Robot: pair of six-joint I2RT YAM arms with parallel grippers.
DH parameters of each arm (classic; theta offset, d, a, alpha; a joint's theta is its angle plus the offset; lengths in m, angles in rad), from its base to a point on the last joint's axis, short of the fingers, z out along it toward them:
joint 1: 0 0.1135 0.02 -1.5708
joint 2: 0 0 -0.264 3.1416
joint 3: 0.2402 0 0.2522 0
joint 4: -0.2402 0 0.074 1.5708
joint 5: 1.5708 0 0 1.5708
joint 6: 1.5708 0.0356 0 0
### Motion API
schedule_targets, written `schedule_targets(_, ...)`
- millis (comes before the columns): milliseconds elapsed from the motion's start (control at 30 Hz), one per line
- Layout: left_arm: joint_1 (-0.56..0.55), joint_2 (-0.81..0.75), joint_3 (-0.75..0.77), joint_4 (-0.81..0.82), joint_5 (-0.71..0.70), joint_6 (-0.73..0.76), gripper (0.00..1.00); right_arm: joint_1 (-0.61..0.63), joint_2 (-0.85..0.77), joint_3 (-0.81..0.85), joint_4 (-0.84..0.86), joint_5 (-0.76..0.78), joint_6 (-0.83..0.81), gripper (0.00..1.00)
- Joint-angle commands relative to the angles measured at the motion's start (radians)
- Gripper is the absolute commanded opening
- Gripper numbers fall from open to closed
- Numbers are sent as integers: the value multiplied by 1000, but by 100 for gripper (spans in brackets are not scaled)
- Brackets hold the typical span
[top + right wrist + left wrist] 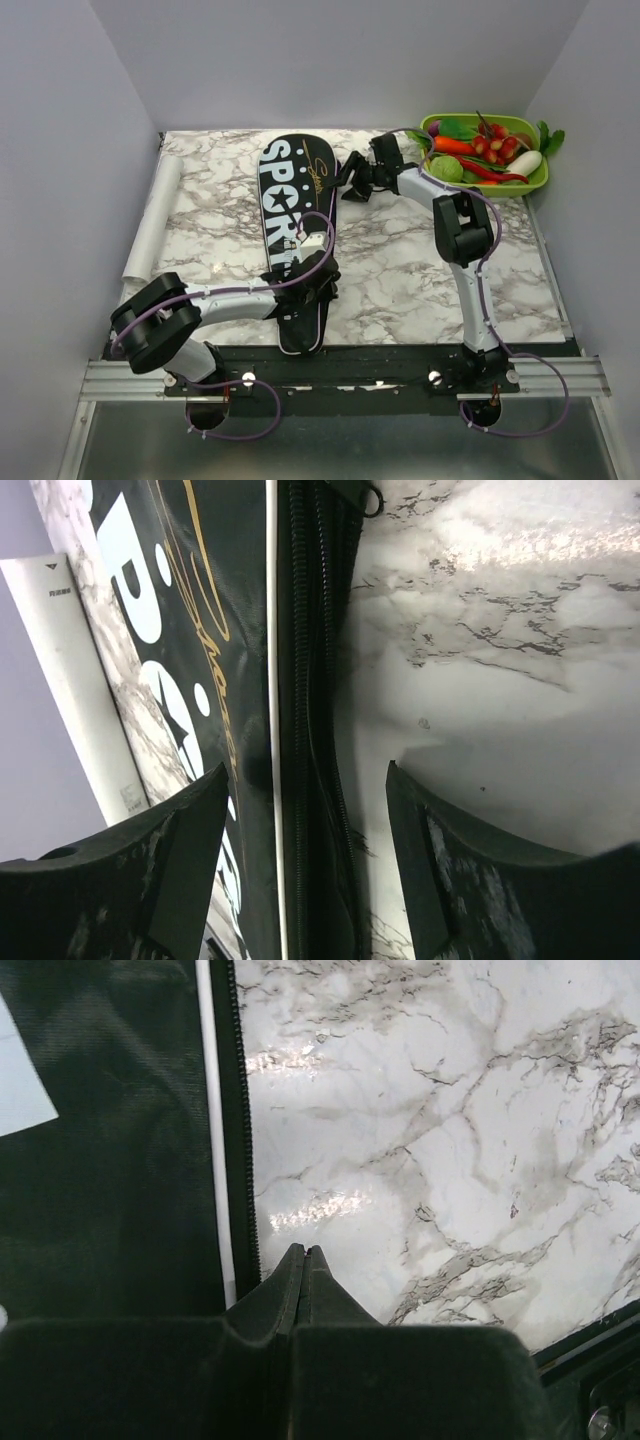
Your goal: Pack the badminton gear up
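Observation:
The long black cover [292,200] lettered "SPORT" lies flat on the marble table, running from the far middle to the near edge. My left gripper [322,238] is shut at the cover's right edge, low down; in the left wrist view its tips [305,1252] meet beside the cover [110,1160] and its zipper [243,1160], with nothing seen between them. My right gripper [350,180] is open at the cover's upper right edge; in the right wrist view it [307,775] straddles the zipper [315,680] of the cover [200,630]. The rackets are out of view.
A green tray [500,118] of toy vegetables stands at the far right corner. A white rolled sheet [150,225] lies along the table's left edge, also in the right wrist view [70,680]. Grey walls close in on three sides.

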Motion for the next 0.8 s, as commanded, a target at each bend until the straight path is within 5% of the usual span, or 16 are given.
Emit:
schedule_targets(0,-4,51,9,87,69,-8,0,3,33,45,-64,12,-12,73)
schedule_targets(300,-2,149,11,113,105,-24,0,27,122,128,-55,-74,36,64)
schedule_targets(400,-2,154,-7,96,82,-37,0,30,132,130,-29,-88,77,44)
schedule_targets(533,-1,132,-37,67,59,-61,0,27,94,86,-6,-37,106,1)
schedule_targets(767,8,103,-44,-54,-7,-83,0,12,-174,-287,123,128,163,0)
